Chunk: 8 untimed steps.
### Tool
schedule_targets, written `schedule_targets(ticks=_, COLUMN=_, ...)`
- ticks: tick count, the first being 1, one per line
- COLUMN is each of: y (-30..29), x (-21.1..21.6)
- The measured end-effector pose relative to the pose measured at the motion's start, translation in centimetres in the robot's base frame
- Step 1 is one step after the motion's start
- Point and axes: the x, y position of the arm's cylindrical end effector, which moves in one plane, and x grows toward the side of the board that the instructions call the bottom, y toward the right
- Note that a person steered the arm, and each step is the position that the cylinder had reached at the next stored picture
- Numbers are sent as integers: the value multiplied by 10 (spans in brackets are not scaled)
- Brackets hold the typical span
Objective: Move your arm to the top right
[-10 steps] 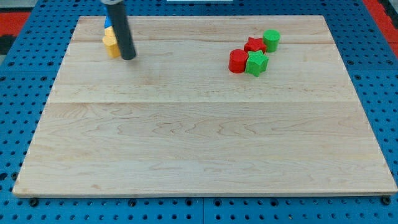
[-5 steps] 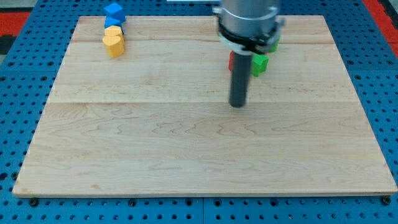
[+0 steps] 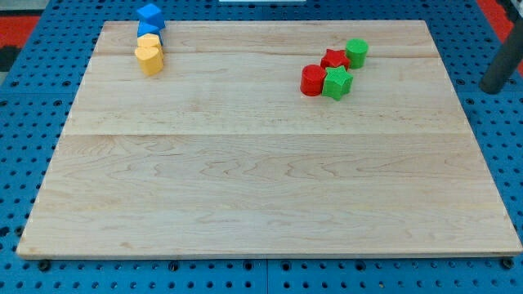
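Note:
My dark rod enters at the view's right edge and my tip (image 3: pixel 493 87) is off the wooden board (image 3: pixel 261 188), over the blue pegboard, to the right of the red and green blocks. That cluster holds a red cylinder (image 3: pixel 312 80), a red star (image 3: pixel 333 59), a green star (image 3: pixel 337 82) and a green cylinder (image 3: pixel 356 52), at the board's upper right. At the upper left are a blue block (image 3: pixel 150 14), a second blue block (image 3: pixel 149 30) behind it, a yellow block (image 3: pixel 149 42) and a yellow heart-like block (image 3: pixel 149 59).
A blue pegboard table (image 3: pixel 490 147) surrounds the board on all sides. A red strip (image 3: pixel 500 16) shows at the view's top right corner.
My tip has travelled from beside the yellow blocks at the upper left, across the board's middle, to off the board's right edge. No block has moved.

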Motion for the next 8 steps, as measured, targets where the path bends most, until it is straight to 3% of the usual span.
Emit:
schedule_targets(ticks=3, y=-3, x=-42)
schedule_targets(ticks=5, y=-47, x=-115)
schedule_targets(ticks=7, y=-63, x=-125)
schedule_targets(ticks=8, y=-95, x=-110)
